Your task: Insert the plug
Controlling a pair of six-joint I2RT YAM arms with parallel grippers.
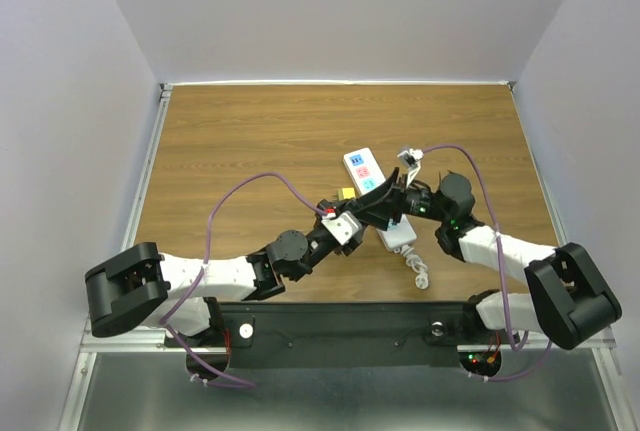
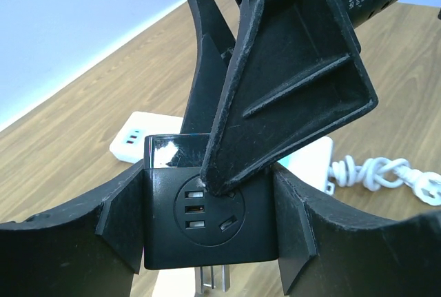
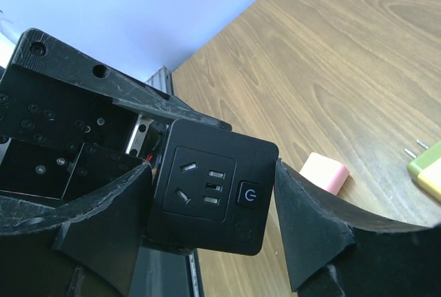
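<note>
left pincer (image 2: pixel 210 221) clenched on black plug (image 2: pixel 207 245) | right pincer (image 3: pixel 213 200) likewise | both angled inward

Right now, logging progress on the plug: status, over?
Left gripper and right gripper both shut on black adapter. Prongs bare, not inserted in white power strip. Pink block lies nearby.

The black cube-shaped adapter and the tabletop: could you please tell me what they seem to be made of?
Black cube-shaped adapter: likely moulded plastic, glossy top edge reflecting light, matte port face; its silvery prongs look metal. Brown tabletop: wood-grain pattern with soft sheen, possibly laminate or veneer.
</note>
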